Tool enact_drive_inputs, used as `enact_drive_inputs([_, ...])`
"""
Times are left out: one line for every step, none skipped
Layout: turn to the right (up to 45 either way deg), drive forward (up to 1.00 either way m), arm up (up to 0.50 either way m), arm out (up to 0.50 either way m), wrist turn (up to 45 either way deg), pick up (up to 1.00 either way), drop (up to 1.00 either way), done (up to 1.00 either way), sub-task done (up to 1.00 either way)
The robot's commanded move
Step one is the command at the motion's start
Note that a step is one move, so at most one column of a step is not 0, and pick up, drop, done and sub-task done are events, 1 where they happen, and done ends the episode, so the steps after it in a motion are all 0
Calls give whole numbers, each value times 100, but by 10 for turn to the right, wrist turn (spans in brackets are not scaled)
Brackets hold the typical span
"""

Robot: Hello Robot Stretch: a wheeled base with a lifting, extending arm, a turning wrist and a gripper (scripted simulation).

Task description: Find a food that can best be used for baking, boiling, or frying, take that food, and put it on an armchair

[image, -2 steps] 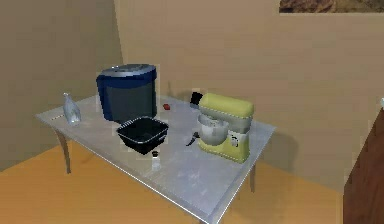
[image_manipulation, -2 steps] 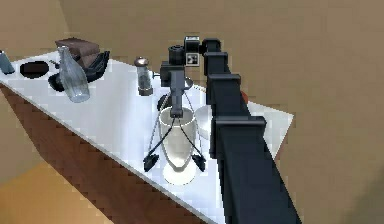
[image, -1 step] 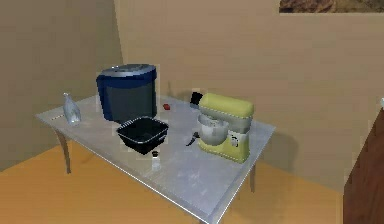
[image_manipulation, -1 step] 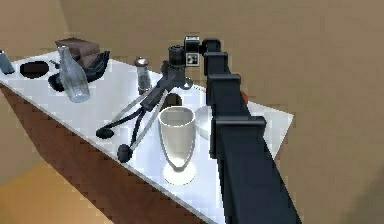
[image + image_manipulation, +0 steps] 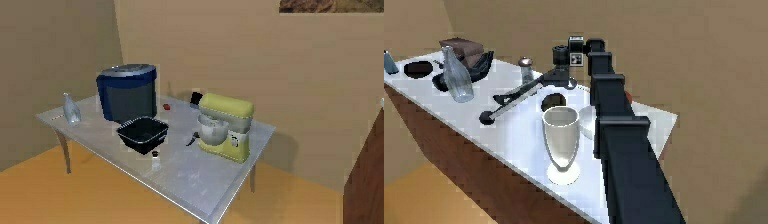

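stand mixer (image 5: 224,128), black pan (image 5: 136,137), white cup (image 5: 561,142)

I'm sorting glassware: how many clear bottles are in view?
2. One clear bottle stands at the left end of the grey table; a second bottle stands on the white counter. Others may be hidden.

Forward view overlooks a table (image 5: 185,170); arm side view, close, perhaps another counter (image 5: 514,140).

A tall white cup (image 5: 562,140) stands on the white bench (image 5: 514,135). Just right of the cup rises the dark arm (image 5: 619,130). Just behind the cup lies a dark round lump (image 5: 552,102). Left of the cup reach the thin fingers of the claw (image 5: 496,110); whether it holds anything cannot be told. Far left of the cup stands a clear bottle (image 5: 456,78).
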Motion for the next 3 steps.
enact_drive_inputs([0, 0, 0, 0, 450, 0, 0, 0, 0])
enact_drive_inputs([0, 0, 0, 0, 240, 0, 0, 0, 0])
enact_drive_inputs([0, 0, -12, 0, 0, 0, 0, 0, 0])
